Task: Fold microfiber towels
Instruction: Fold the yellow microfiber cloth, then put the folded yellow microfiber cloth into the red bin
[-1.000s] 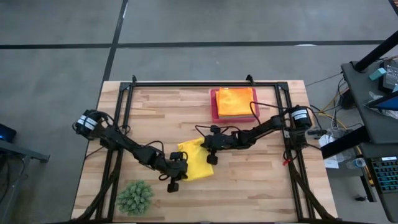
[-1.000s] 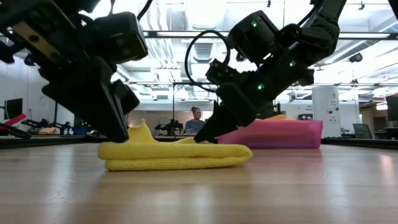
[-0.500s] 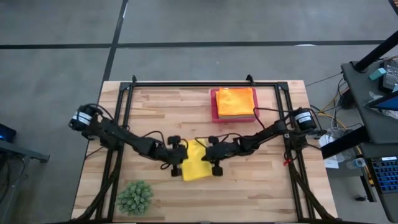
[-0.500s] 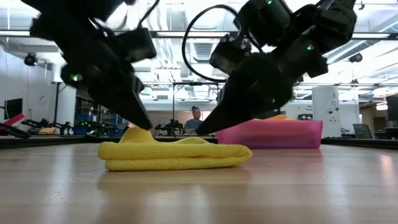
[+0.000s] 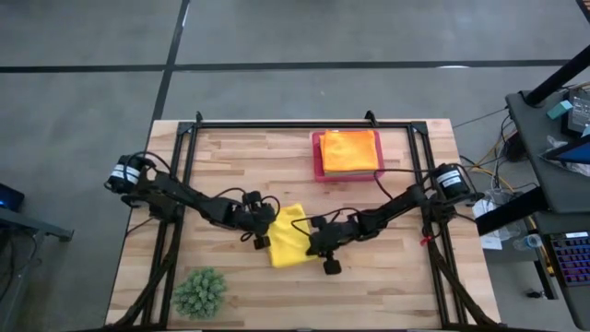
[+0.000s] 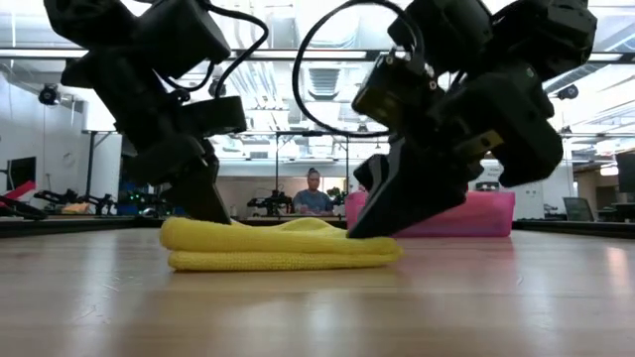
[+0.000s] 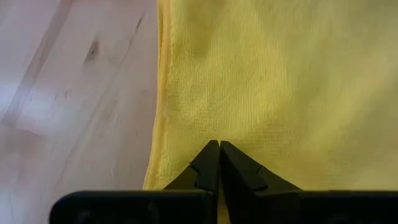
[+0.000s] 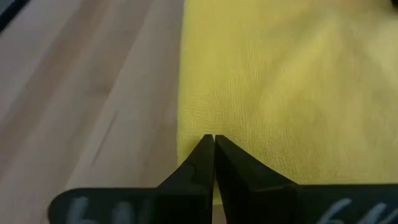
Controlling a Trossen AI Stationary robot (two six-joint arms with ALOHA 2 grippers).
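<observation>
Yellow towel folded, mid-table, 2 pincers at its edges.
Left pincer and right pincer both clenched, tips on cloth, seemingly pressing rather than pinching. Risk: tips dragging sideways could open the fold.

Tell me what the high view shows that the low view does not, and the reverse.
Only the high view shows the plant ball and the orange towel lying in the pink tray. Only the low view shows a person in the room behind. Both show the folded yellow towel, with the shut left pincer and the shut right pincer at its two sides.
</observation>
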